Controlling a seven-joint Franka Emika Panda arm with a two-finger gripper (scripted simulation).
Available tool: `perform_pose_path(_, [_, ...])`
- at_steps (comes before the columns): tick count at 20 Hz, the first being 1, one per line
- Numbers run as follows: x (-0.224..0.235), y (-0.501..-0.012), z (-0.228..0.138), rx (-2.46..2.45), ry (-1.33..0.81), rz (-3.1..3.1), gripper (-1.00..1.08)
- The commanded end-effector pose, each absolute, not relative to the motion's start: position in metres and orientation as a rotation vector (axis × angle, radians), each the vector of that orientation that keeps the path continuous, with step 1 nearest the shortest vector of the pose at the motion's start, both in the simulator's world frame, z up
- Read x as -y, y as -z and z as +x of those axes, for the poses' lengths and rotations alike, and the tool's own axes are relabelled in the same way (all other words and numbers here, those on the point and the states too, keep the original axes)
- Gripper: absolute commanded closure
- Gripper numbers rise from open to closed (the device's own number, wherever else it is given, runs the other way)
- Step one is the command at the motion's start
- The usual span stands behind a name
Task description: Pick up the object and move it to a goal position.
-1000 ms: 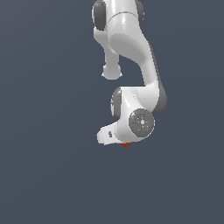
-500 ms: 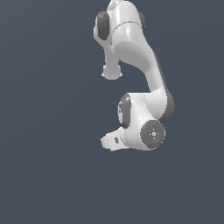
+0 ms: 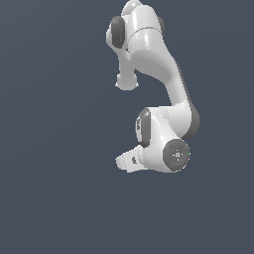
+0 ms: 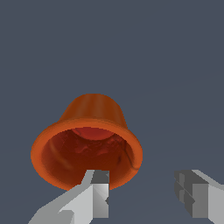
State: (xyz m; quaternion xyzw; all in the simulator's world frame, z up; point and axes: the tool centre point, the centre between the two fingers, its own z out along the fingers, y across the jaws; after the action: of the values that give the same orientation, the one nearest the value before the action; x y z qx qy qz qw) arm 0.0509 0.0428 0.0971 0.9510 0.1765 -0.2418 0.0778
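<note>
Only our wrist view shows the cup (image 4: 86, 142), mouth toward us; our pincer (image 4: 146, 194) released, one finger (image 4: 97, 192) overlapping its rim. Outside, the arm (image 3: 161, 124) hides it.

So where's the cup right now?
The cup shows only in the wrist view, lying on its side with its mouth toward the camera, one finger of the open claw at its rim; the exterior view hides it.
</note>
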Motion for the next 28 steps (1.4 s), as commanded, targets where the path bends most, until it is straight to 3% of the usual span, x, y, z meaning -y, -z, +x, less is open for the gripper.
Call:
perform_pose_path(1, [-0.042,-0.096,0.05,-0.528,0.724,2.848,-0.2])
perform_pose_path(15, [-0.036,-0.071,0.038,-0.53,0.726,2.847,-0.2])
perform_pose_path(16, [-0.036,-0.071,0.038,-0.53,0.726,2.847,1.08])
perform_pose_path(28, [-0.036,-0.072,0.038,-0.531,0.723,2.847,1.08])
